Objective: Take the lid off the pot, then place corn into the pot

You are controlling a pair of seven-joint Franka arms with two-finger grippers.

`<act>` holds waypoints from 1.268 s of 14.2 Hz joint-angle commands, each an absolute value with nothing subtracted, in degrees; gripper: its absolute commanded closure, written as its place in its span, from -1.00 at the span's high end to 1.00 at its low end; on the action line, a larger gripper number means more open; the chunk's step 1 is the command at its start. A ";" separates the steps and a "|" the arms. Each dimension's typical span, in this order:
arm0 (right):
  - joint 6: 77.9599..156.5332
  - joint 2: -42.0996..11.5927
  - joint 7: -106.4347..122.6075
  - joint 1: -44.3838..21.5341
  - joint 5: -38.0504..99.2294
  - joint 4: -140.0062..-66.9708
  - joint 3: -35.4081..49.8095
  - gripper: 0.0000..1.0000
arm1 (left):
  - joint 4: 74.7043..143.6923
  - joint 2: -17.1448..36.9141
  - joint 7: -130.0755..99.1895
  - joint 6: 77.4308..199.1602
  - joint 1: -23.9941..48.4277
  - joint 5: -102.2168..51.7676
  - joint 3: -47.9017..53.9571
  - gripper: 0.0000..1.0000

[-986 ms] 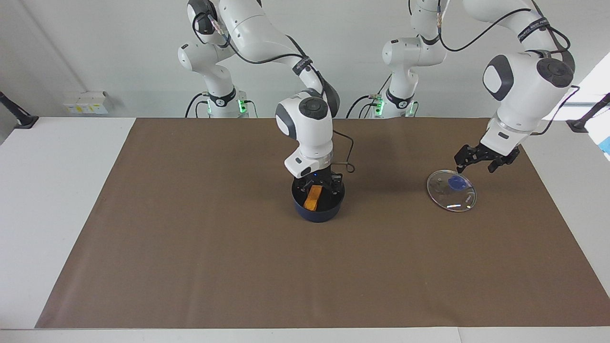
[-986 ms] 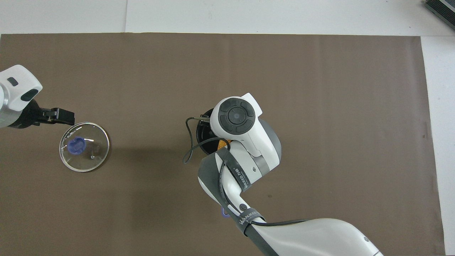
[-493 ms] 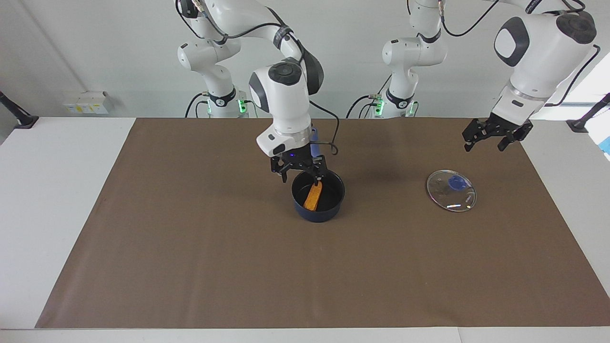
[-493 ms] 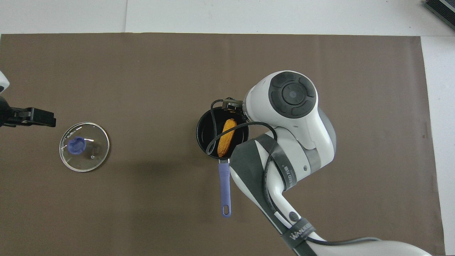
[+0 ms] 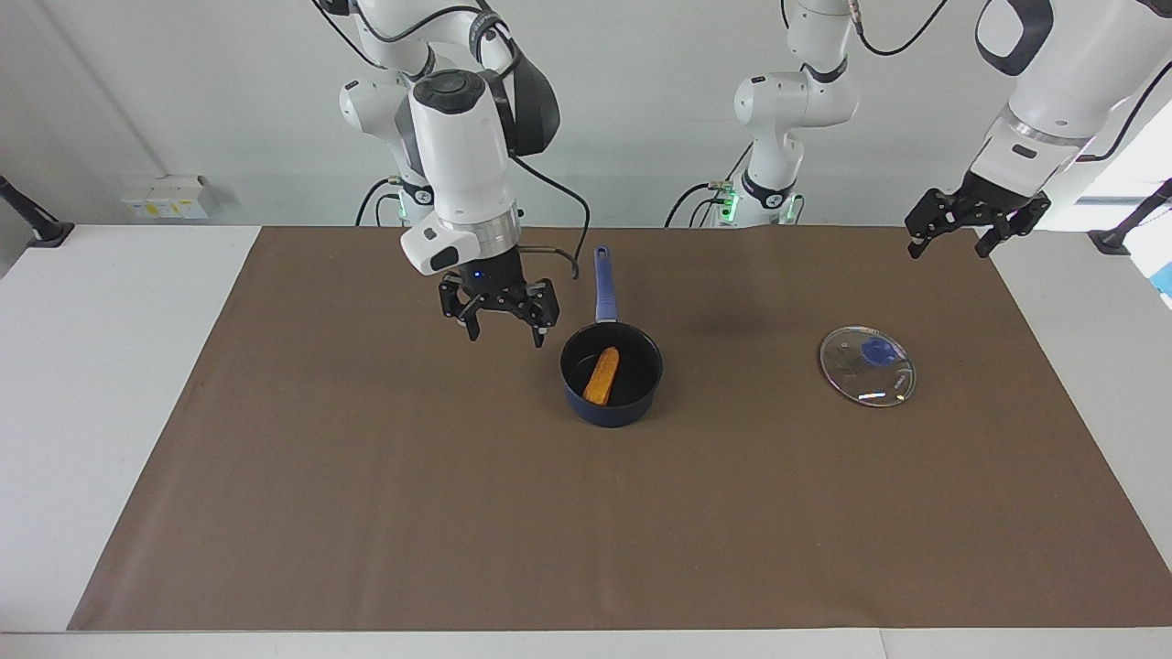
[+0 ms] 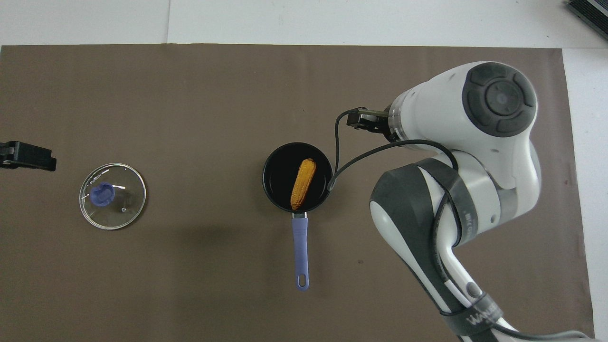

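At the right arm's end of the brown mat (image 5: 366,513), the right gripper (image 5: 501,322) hangs in the air over bare mat beside the pot (image 5: 612,391), its fingers spread wide and holding nothing. The pot sits near the middle of the mat with its long blue handle (image 5: 603,284) pointing straight toward the robots. Inside it the corn (image 5: 602,375) lies on the black bottom, tilted a little off the line of the handle, and nothing touches it. Well apart from the pot, toward the left arm's end, the lid (image 5: 867,365) lies flat on the mat with its blue knob (image 5: 879,349) up. The left gripper (image 5: 952,235) hangs high in the air over the mat's edge at that end, clear of the lid, its fingers also wide apart and empty. In the overhead view only its dark tip (image 6: 28,156) shows at the picture's edge.
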State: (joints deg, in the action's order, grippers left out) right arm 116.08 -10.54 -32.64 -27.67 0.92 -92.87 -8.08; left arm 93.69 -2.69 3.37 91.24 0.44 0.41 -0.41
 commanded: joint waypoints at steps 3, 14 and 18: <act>108.74 -2.92 -24.89 -22.77 0.26 -93.78 -7.47 1.00 | 92.98 -3.16 -0.25 89.12 1.14 -0.18 -0.62 1.00; 92.29 5.54 -3.18 -3.28 1.05 -93.78 -3.53 1.00 | 90.97 -3.25 0.17 85.87 2.11 0.00 0.09 1.00; 91.42 4.66 -2.46 -0.88 1.05 -91.42 -2.64 1.00 | 90.88 -3.25 0.00 86.04 1.41 0.09 -0.35 1.00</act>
State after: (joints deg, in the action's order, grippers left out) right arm 92.69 4.78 -3.56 -2.11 0.89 -92.84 -3.78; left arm 91.57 -2.92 0.61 87.10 1.25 0.39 0.36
